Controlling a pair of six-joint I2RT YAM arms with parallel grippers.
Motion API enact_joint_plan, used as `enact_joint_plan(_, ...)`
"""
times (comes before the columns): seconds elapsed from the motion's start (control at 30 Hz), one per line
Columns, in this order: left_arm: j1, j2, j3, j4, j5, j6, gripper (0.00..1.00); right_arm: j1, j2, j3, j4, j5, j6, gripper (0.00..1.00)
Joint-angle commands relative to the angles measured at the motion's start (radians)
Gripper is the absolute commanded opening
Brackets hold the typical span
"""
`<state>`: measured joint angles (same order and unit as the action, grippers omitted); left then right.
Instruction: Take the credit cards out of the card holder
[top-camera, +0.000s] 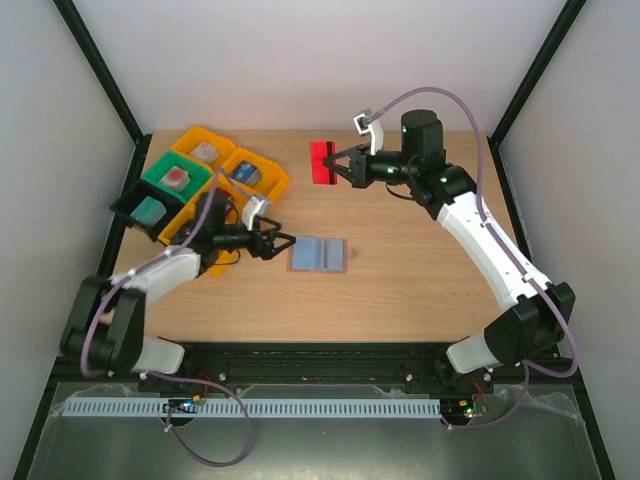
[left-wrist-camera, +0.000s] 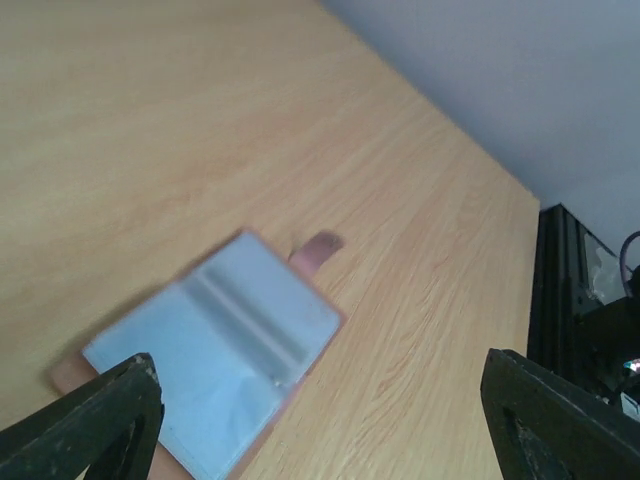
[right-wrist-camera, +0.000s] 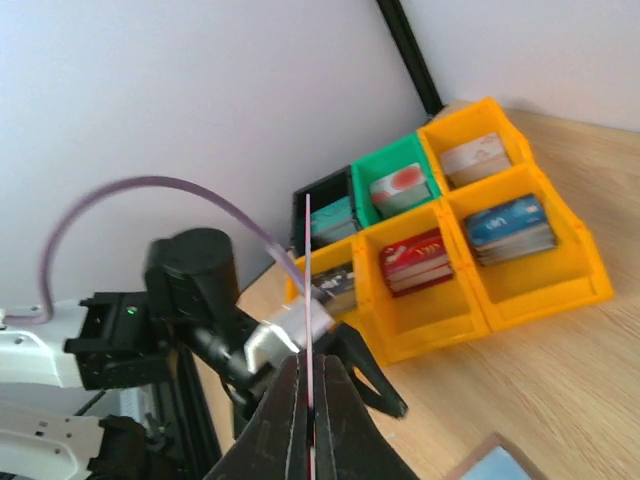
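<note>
Red and thin, a card (top-camera: 322, 162) sits pinched edge-on in the clenched right gripper (top-camera: 342, 166), raised above the table (top-camera: 420, 290). The left gripper (top-camera: 284, 243) hovers with jaws spread. The card holder (top-camera: 345, 257) lies open just ahead of its fingertips, blue-grey credit cards (top-camera: 316, 253) facing up. The sound move is probably for the left gripper to take the red card from the right one.

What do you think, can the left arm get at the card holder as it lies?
Probably yes: the left gripper is open right beside the card holder, nothing between them; the right gripper, shut on a red card, is well away.
</note>
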<state>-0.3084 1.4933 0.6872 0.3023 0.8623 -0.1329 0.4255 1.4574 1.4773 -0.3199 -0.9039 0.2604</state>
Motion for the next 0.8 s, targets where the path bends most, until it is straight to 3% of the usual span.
enact_joint_plan(0.0, 0.074, -0.272, -0.020, -0.153, 0.108, 0.193, 0.90, 0.000, -0.007, 0.042, 0.114, -0.134, 0.072, 0.02)
enact_joint_plan(0.1, 0.102, -0.462, -0.009, -0.180, 0.169, 0.224, 0.93, 0.032, -0.047, 0.004, 0.216, -0.216, 0.126, 0.02)
enact_joint_plan(0.17, 0.099, -0.570, 0.003, -0.110, 0.207, 0.166, 0.95, 0.081, -0.091, -0.038, 0.276, -0.260, 0.112, 0.02)
enact_joint_plan(0.27, 0.090, -0.669, 0.042, 0.043, 0.234, 0.010, 0.96, 0.171, -0.178, -0.125, 0.302, -0.240, -0.026, 0.02)
enact_joint_plan(0.37, 0.045, -0.708, 0.131, -0.024, 0.223, 0.011, 0.95, 0.249, -0.256, -0.197, 0.353, -0.230, -0.168, 0.02)
enact_joint_plan(0.5, -0.034, -0.741, 0.188, -0.081, 0.218, -0.037, 0.84, 0.307, -0.281, -0.191, 0.373, -0.168, -0.201, 0.02)
enact_joint_plan(0.63, -0.076, -0.738, 0.230, -0.103, 0.208, -0.038, 0.61, 0.372, -0.282, -0.178, 0.339, -0.093, -0.248, 0.02)
enact_joint_plan(0.77, -0.093, -0.722, 0.271, -0.092, 0.193, -0.051, 0.56, 0.398, -0.297, -0.187, 0.363, -0.056, -0.247, 0.02)
